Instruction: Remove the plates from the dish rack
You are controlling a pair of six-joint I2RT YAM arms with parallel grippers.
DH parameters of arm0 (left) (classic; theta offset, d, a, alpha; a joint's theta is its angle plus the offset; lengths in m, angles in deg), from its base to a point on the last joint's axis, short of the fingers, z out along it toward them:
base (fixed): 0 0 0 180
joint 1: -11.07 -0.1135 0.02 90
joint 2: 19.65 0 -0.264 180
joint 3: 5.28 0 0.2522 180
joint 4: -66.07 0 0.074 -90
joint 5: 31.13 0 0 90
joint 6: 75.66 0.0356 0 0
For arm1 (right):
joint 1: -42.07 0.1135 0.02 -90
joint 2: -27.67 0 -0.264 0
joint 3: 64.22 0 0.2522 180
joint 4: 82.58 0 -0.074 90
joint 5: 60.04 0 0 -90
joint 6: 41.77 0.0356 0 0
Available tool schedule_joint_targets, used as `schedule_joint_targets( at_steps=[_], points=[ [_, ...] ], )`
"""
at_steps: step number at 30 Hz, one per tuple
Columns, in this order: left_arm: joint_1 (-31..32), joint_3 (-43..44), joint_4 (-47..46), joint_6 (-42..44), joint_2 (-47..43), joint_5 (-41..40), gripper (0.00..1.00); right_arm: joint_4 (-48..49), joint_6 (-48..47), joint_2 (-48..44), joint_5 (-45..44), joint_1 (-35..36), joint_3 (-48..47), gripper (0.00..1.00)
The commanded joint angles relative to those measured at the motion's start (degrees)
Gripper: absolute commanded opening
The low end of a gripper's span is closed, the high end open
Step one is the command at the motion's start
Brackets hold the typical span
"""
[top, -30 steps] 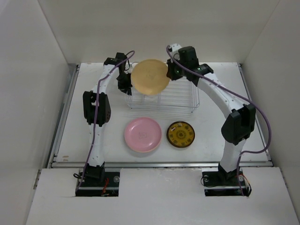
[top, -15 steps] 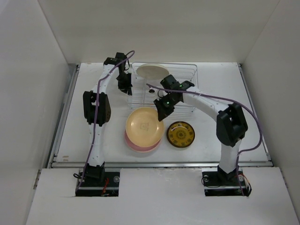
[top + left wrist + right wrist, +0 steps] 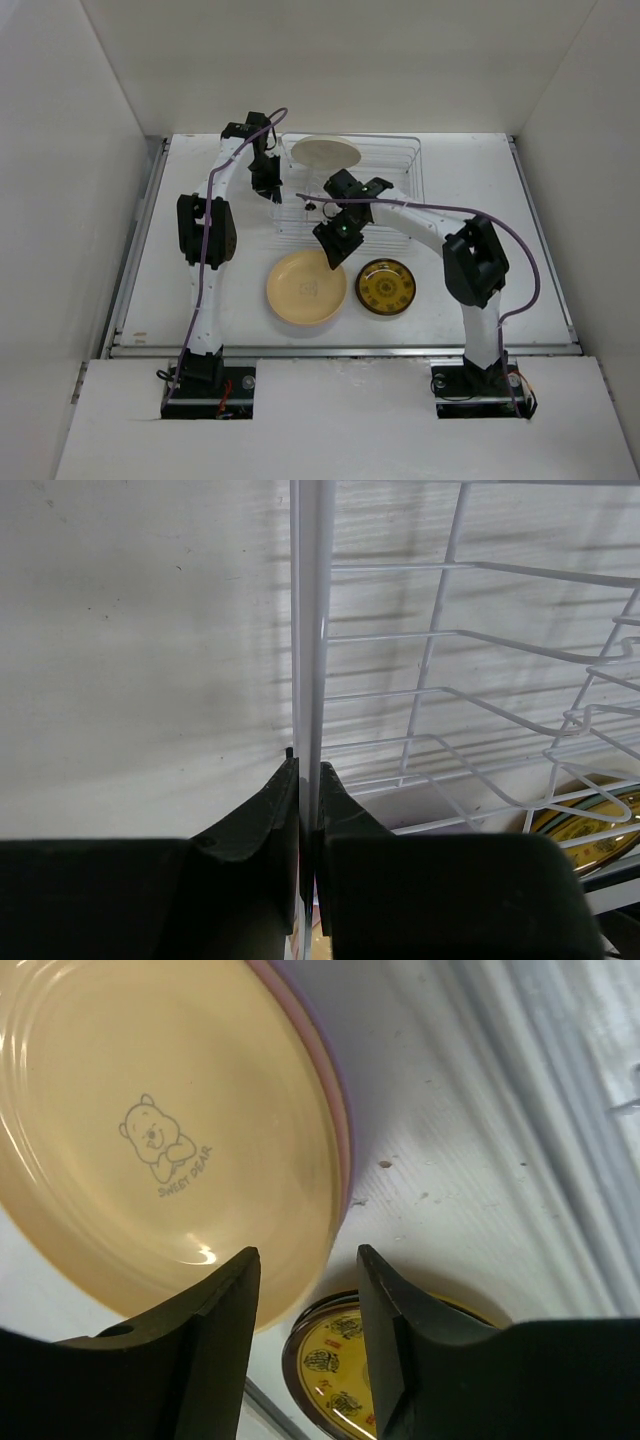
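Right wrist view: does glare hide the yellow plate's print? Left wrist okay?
Right wrist: round pale yellow plate sharp, one small glint, bear print readable. Left wrist: white wire dish rack casts striped shadows, nearest wire blurred.

The pale yellow plate is no longer up over the dish rack. It is down in front of it and now lies flat on the pink plate, hiding all but a sliver of that rim. The right gripper has let go, its fingers spread apart just over the yellow plate's edge, and it has come down and forward from the rack.
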Motion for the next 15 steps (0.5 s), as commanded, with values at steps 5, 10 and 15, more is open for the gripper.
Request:
schedule_joint_targets(
  at_steps=[5,10,15],
  points=[
    [-1.16,-1.14,1.26,-4.26,2.11,0.95,0.00,0.99,1.03,-10.43,-10.95,0.47,-9.16,0.51],
    [-1.16,-0.61,1.78,-4.26,2.11,2.09,0.00,21.54,3.58,-14.40,-26.78,-3.48,-8.73,0.53],
    [-1.16,-0.61,1.78,-4.26,2.64,2.10,0.00,25.98,-3.26,-0.02,-29.94,-7.80,-27.73,0.53]
  ],
)
